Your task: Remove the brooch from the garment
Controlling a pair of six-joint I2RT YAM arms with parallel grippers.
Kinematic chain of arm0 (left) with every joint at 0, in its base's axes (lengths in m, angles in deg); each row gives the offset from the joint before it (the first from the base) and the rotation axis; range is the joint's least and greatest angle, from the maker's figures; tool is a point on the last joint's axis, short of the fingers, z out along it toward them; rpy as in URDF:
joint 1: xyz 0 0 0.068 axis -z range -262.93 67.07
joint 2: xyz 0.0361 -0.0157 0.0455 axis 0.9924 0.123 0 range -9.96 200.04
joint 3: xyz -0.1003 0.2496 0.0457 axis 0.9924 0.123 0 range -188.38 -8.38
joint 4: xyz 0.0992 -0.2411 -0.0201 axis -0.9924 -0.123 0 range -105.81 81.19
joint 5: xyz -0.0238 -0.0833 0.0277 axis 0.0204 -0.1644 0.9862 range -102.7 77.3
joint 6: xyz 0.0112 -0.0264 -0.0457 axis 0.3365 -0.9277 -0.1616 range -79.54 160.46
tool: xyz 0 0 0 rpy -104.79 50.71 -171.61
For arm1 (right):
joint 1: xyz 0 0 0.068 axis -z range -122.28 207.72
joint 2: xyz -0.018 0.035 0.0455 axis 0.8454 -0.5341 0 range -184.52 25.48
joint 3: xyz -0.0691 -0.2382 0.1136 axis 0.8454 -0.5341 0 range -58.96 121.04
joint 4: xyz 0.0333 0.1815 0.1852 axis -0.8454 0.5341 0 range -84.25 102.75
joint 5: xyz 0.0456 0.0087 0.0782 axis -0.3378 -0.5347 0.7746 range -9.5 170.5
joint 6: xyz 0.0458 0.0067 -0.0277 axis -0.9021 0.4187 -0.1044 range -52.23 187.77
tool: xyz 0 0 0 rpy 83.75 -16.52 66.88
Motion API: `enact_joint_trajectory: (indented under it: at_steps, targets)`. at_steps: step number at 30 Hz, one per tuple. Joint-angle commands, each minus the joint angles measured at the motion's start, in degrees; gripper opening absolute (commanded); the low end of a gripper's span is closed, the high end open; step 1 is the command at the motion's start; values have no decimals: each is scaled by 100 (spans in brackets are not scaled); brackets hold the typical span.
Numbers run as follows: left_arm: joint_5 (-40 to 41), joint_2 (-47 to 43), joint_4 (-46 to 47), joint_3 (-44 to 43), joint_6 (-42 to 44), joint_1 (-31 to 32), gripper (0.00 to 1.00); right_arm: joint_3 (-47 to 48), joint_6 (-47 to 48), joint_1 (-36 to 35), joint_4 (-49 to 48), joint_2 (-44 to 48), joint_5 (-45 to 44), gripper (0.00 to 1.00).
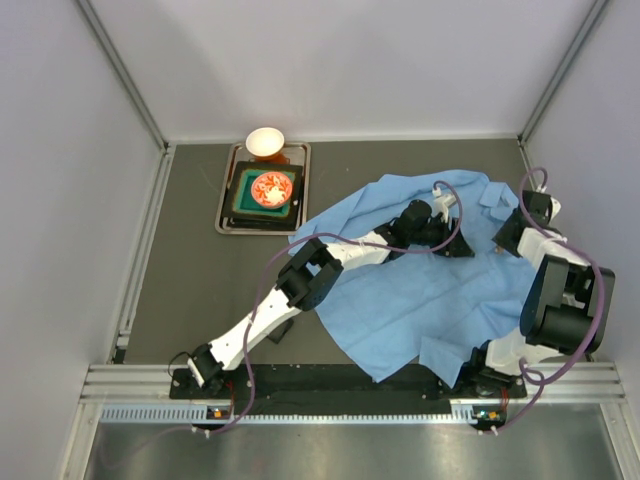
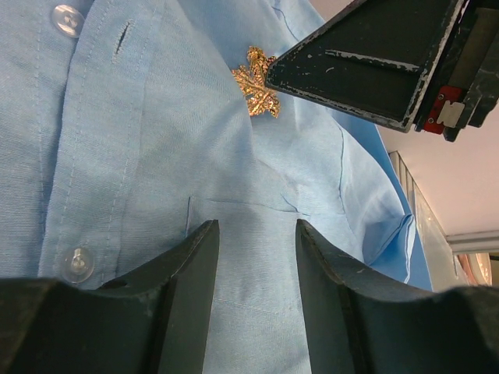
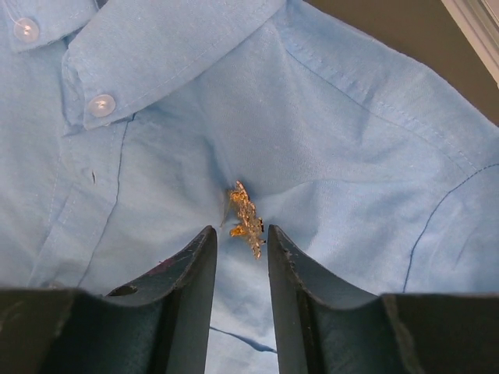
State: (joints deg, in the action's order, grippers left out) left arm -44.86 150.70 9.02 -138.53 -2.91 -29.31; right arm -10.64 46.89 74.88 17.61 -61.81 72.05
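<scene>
Step in hand, as judged: the grasp of the brooch (image 3: 246, 220), not yet off the garment (image 1: 430, 290). Pinned on the chest part, toward 4 o'clock from the collar button (image 3: 101, 104), with the fabric puckered around it. Right tool (image 3: 240, 238) with jaws apart by a narrow gap and nothing clamped; lower tip of the gold leaf just at the opening, the rest toward 12 o'clock from the tips. Left tool (image 2: 257, 234) also with jaws apart and empty, low over the garment at 6 o'clock from the brooch; touching or not, cannot tell. From above the table (image 1: 200, 300), no clear sight of the brooch between the two arms. Next move, probably: a small advance of the right tool, closing on the metal only and not on fabric, then a careful pull while keeping the garment down.
</scene>
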Motion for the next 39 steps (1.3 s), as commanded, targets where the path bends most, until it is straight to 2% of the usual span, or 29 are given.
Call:
enact_joint_trajectory:
  at_steps: [1,13,16,23,39]
  targets:
    - [-115,-158,90,-213,40,25,50,90,32,32,-201,-16,-104,32]
    - [-124,-167,81,-222,66,25,52,213,102,32,-184,-333,-219,32]
    - [-141,-167,81,-222,66,25,53,249,102,23,-193,-420,-184,24]
    - [-124,-149,90,-230,66,25,54,205,163,-178,-237,-324,-499,16]
    - [-132,-123,125,-230,22,25,54,591,304,-486,-157,-175,-1440,11]
